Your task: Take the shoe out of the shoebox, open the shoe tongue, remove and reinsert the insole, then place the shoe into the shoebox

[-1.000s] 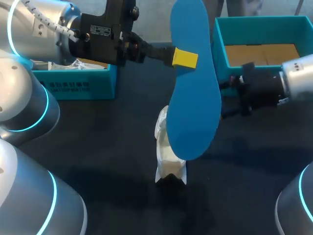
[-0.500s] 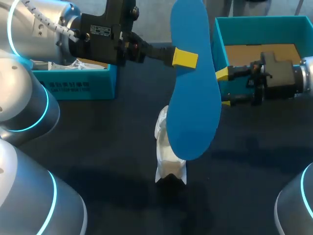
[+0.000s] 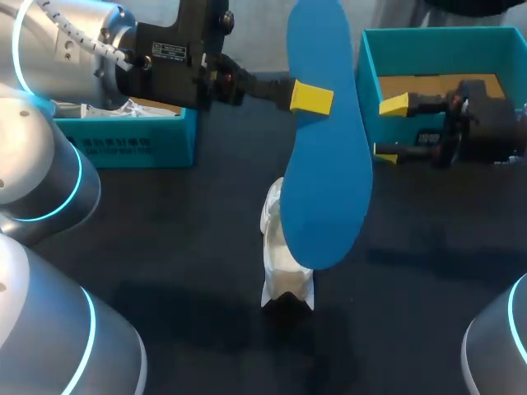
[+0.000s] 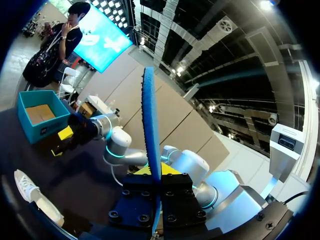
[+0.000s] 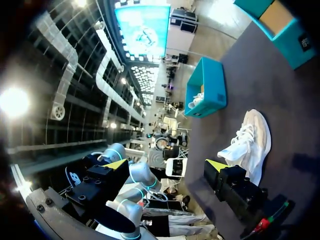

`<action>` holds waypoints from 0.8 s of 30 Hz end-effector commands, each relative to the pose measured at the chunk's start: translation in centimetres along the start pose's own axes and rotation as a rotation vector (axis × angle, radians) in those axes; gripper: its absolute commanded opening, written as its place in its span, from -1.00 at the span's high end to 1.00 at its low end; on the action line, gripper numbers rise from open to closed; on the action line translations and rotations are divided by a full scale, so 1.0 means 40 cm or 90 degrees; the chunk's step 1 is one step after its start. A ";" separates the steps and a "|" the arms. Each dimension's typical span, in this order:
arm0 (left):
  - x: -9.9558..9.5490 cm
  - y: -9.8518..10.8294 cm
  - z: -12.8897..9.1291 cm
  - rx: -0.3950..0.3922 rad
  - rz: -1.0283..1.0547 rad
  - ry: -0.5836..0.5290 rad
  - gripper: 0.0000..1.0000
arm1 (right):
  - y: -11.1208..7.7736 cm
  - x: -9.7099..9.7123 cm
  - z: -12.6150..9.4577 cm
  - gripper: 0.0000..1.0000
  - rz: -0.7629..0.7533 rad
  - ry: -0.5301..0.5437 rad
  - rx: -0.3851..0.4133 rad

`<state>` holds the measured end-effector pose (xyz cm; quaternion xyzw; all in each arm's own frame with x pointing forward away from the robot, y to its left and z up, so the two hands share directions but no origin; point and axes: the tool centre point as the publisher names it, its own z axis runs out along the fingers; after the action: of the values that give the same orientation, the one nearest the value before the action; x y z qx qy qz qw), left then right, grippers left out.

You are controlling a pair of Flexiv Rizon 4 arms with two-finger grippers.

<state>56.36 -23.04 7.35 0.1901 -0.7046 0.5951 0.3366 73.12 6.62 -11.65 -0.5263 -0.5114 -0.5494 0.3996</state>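
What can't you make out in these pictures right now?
Head view: the insole covers part of the shoe, hiding its tongue and part of its opening.
Head view: my left arm blocks most of the inside of the left teal box.
Left wrist view: the insole is edge-on; its faces are unseen.

A dark, matte table (image 3: 165, 247) fills the overhead camera's scene, with soft shadows lying across its surface. Toward its far left side sits an open-topped teal box (image 3: 136, 146), rectangular, with dark print along the long wall that faces the camera; its top is partly hidden from above. Inside it lies a white object (image 5: 196, 100) with what look like laces, resting against the box's inner wall and showing just over the rim in the right wrist camera.
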 end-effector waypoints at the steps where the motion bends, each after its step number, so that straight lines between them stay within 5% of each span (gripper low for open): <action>1: -0.003 0.003 0.003 0.001 0.000 0.001 1.00 | -0.015 0.002 0.002 -1.00 0.001 -0.001 -0.012; 10: -0.003 0.003 0.003 0.001 0.000 0.001 1.00 | -0.015 0.002 0.002 -1.00 0.001 -0.001 -0.012; 17: -0.046 0.026 -0.003 -0.043 0.175 -0.040 1.00 | -0.015 0.002 0.002 -1.00 0.001 -0.001 -0.012; 24: -0.071 0.022 -0.017 -0.020 0.351 -0.074 1.00 | -0.015 0.002 0.002 -1.00 0.001 -0.001 -0.012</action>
<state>58.03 -22.88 4.95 0.0646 -0.7572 0.6249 0.1791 72.39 6.61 -11.62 -0.5307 -0.5064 -0.5534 0.3945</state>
